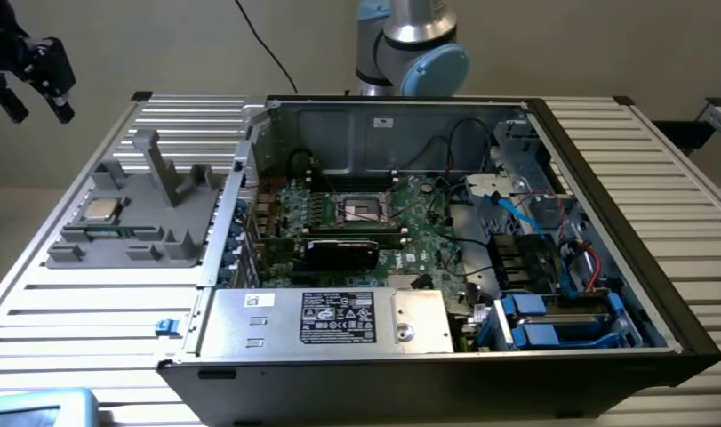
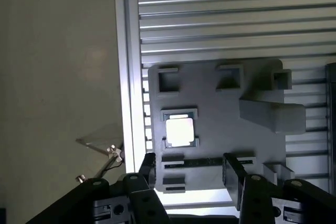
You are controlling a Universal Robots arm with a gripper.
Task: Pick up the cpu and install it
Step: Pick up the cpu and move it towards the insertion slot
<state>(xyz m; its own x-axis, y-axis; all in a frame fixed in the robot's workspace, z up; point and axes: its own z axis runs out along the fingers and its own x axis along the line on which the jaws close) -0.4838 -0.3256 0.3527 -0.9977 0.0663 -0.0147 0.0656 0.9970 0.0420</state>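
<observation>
**Cpu not yet picked up; open gripper hangs above it**

The job has barely begun. The cpu (image 2: 180,131) lies flat in a square pocket of a grey plastic holder (image 1: 171,222). The holder sits on a slatted metal table (image 1: 87,311), just beside the open computer case (image 1: 680,329), on the exterior view's left. Nothing touches the cpu.

The black gripper (image 2: 189,163) hangs in the air, well clear of the holder below it. In the wrist view its two fingers (image 2: 233,174) stand wide apart with nothing between them, so it is open and empty. Seen from the wrist, the cpu lies on the holder beyond the fingertips.

Inside the case, the green circuit board (image 1: 431,231) lies exposed. Near its middle is the dark square socket (image 1: 363,209) with a metal frame. No chip can be seen in it. A black card (image 1: 348,249) lies just in front of the socket.

By these pictures, both parts of the task remain to be done: grasping the cpu, and seating it in the socket.

The cpu is a small, flat square. Its top is shiny silver-grey metal that glares bright white in the wrist view. A thin darker rim shows around the metal. It looks level in its pocket, not tilted.
</observation>
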